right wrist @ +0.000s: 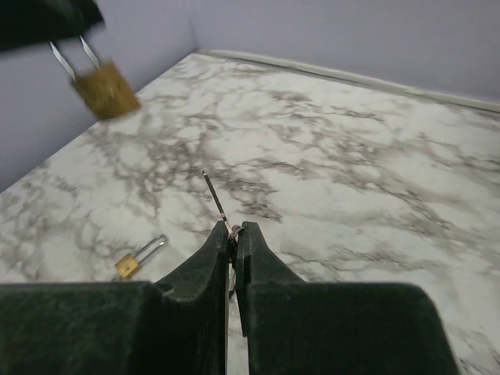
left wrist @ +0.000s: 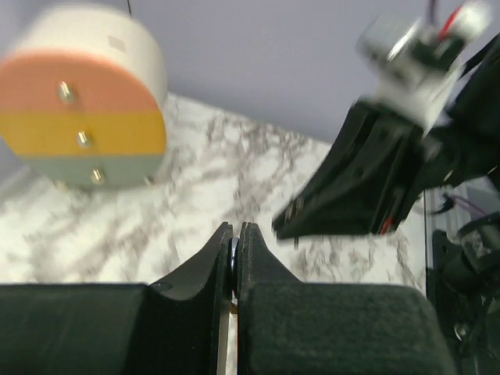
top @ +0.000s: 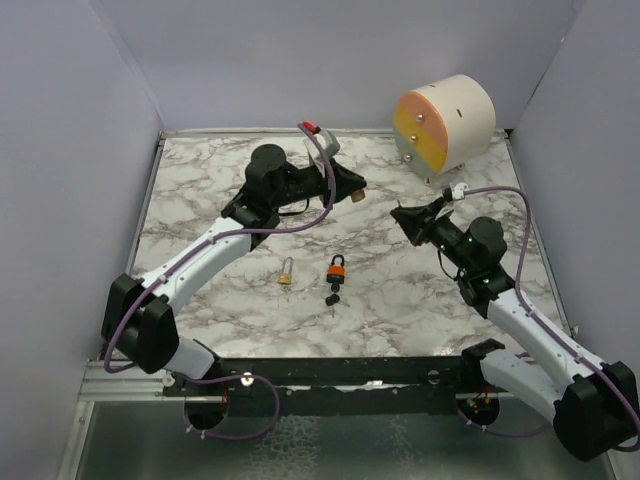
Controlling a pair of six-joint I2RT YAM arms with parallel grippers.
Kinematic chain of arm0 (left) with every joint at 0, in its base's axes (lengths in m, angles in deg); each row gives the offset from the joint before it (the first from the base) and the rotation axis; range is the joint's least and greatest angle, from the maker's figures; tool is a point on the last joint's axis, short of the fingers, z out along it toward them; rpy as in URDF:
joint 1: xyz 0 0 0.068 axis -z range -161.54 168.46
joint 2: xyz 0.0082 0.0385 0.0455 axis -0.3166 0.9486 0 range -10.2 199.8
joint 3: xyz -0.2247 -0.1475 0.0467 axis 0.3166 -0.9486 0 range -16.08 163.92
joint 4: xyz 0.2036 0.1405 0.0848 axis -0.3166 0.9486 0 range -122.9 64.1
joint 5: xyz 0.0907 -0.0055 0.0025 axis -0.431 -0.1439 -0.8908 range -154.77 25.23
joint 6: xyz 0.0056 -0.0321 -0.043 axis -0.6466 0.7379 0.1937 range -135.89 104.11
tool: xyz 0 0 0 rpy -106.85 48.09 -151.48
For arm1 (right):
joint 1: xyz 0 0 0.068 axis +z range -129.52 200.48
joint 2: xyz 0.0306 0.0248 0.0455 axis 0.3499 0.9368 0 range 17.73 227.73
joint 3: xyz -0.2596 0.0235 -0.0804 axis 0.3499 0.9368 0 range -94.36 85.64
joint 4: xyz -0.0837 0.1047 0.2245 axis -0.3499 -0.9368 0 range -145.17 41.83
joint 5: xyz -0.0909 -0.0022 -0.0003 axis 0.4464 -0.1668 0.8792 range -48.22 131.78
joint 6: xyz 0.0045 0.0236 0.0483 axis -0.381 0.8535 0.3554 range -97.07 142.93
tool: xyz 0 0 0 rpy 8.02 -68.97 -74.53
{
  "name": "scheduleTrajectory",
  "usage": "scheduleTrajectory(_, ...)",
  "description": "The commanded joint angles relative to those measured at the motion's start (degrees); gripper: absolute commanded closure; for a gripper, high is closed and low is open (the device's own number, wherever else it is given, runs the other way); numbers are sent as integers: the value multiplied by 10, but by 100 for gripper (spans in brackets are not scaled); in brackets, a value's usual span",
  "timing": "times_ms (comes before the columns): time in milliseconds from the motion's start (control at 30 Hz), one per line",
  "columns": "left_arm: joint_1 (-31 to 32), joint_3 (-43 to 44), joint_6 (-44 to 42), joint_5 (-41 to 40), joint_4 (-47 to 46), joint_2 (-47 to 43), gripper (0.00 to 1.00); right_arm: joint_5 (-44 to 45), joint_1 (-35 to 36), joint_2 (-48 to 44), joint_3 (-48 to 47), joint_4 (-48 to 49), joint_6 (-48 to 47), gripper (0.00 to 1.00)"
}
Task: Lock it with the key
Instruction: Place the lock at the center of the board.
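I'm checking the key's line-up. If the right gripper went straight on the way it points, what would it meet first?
Probably the brass padlock hanging from the left gripper. The top view puts it in line, though height is unclear.

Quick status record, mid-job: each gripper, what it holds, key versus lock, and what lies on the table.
left gripper: shut on brass padlock, held above the table
right gripper: shut on key, tip toward that padlock
key in lock: not yet, apart
on table: second brass padlock; orange padlock; striped drum
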Motion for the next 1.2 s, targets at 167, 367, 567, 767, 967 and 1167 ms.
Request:
scheduleTrajectory(167,13,-68,71,42,-42,138,99,290,1,-2,-57,-175,10,99)
scheduleTrajectory(367,45,-54,87,63,-65,235,97,304,1,29,-50,-205,16,99)
scheduleTrajectory(567,51,-35,137,81,-129,321,97,326,1,34,-37,-237,26,99)
scheduleTrajectory(767,54,-15,170,84,-189,386,92,343,1,53,-36,-283,44,99)
scheduleTrajectory(967,54,16,175,67,-200,425,89,343,1,82,-36,-310,64,99)
scheduleTrajectory(1167,54,34,173,61,-200,459,86,342,1,97,-39,-310,70,99)
